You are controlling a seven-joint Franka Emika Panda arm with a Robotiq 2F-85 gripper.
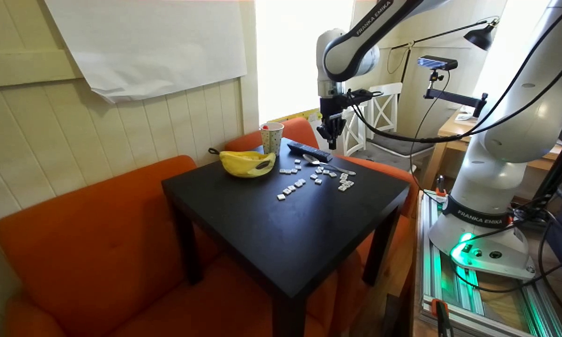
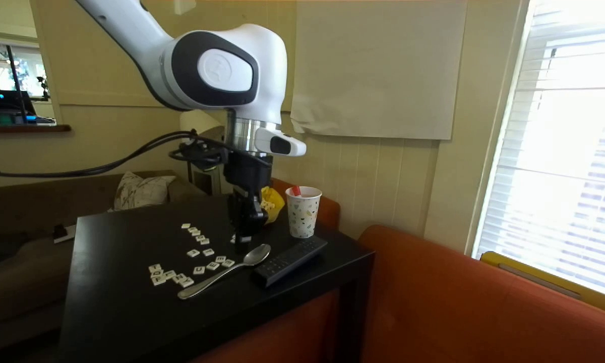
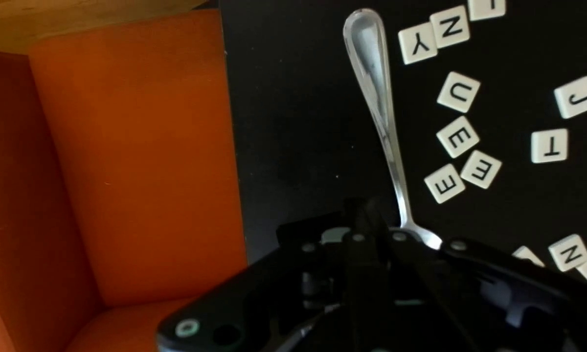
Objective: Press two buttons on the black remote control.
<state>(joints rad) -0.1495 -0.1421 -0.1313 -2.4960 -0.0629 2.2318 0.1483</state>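
Note:
The black remote control [image 1: 309, 152] lies flat on the dark table near an edge. It also shows in an exterior view [image 2: 291, 260], its buttons facing up. In the wrist view a dark block end [image 3: 307, 228] beside the fingertips looks like the remote's end; the gripper hides the rest. My gripper [image 1: 332, 144] points down near the remote and looks apart from it. It also shows in an exterior view [image 2: 242, 241], left of the remote and behind the spoon's bowl. In the wrist view its fingers [image 3: 364, 210] are together with nothing visible between them.
A metal spoon [image 2: 227, 272] lies beside the remote. Several white letter tiles [image 1: 292, 188] are scattered on the black table [image 1: 281, 238]. A speckled paper cup [image 2: 303, 214] stands near the remote's far end. A yellow banana-shaped bowl [image 1: 246, 164] and orange seats [image 1: 122, 243] are nearby.

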